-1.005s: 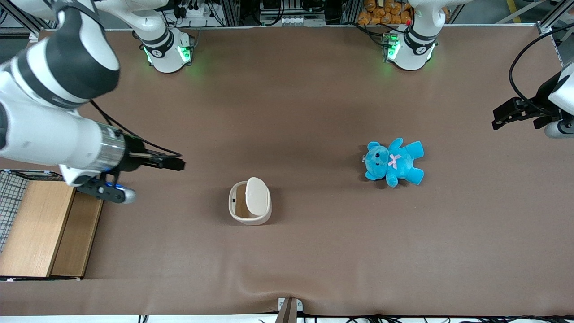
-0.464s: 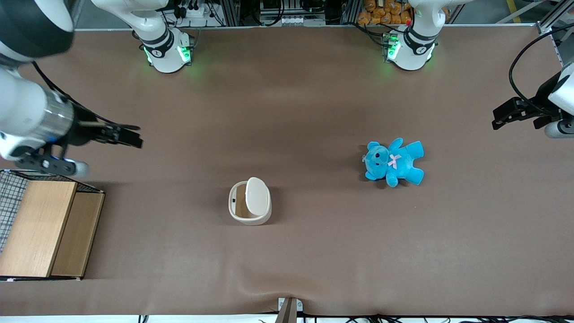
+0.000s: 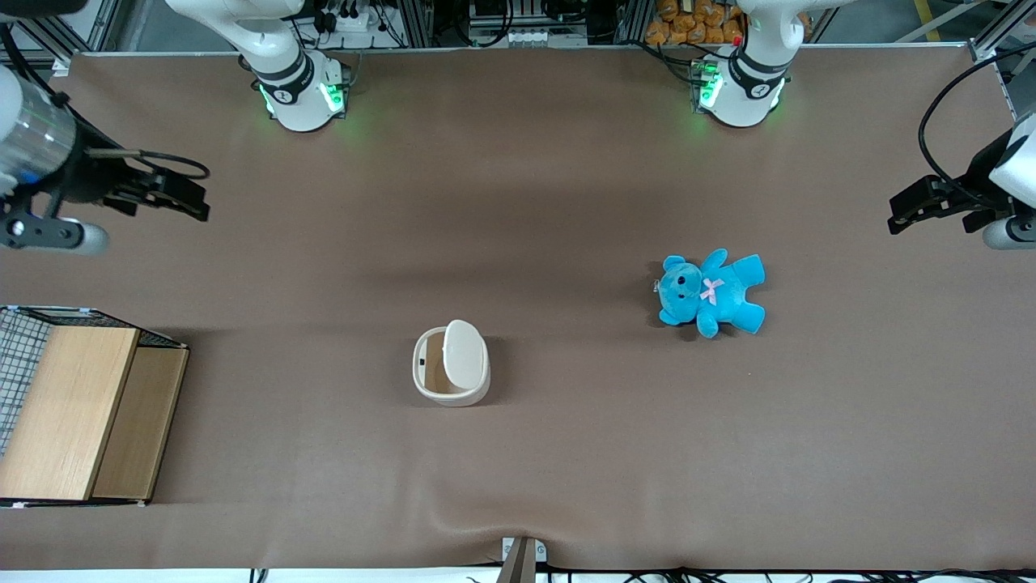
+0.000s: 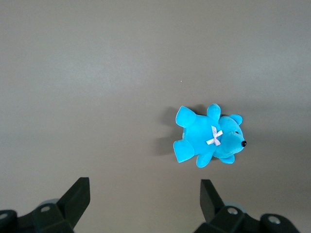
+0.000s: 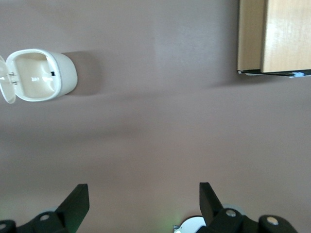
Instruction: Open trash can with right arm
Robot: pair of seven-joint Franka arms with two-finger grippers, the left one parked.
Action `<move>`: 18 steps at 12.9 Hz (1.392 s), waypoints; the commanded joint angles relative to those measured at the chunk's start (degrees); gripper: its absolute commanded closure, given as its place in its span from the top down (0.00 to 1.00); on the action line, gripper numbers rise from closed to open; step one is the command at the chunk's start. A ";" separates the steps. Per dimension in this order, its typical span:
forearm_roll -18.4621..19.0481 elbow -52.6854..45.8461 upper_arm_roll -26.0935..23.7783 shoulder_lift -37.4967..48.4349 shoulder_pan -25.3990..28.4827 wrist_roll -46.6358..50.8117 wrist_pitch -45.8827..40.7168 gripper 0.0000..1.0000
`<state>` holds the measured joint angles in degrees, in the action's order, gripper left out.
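Cream trash can [image 3: 451, 363] open, tool [image 3: 188, 197] apart.

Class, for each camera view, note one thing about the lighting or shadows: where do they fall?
Front view: green base lights glow on the table; the trash can and teddy bear cast soft shadows; the open gripper hangs toward the working arm's end. Right wrist view: a shadow lies beside the trash can. Left wrist view: even light, faint shadow by the teddy bear.

The trash can [image 3: 451, 363] is cream-white, tan inside; the teddy [image 3: 711, 292] is bright blue; the black gripper [image 3: 180, 194] hangs above the brown table [image 3: 518, 202]
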<state>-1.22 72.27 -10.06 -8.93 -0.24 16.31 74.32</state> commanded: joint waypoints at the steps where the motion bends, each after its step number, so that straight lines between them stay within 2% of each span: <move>1: 0.43 11.46 2.31 8.82 -0.99 -3.72 4.07 1.00; 4: -0.01 17.44 5.13 13.48 -0.82 -5.76 6.27 1.00; 6: -0.02 25.51 5.22 18.66 -0.73 -5.76 13.27 1.00; 10: 0.86 19.23 5.31 14.47 -1.17 -5.94 13.84 1.00; 18: 1.04 15.44 6.36 10.51 -1.96 -8.93 14.28 1.00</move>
<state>-0.86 89.67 -3.77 2.90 -1.40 8.78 89.16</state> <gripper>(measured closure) 0.000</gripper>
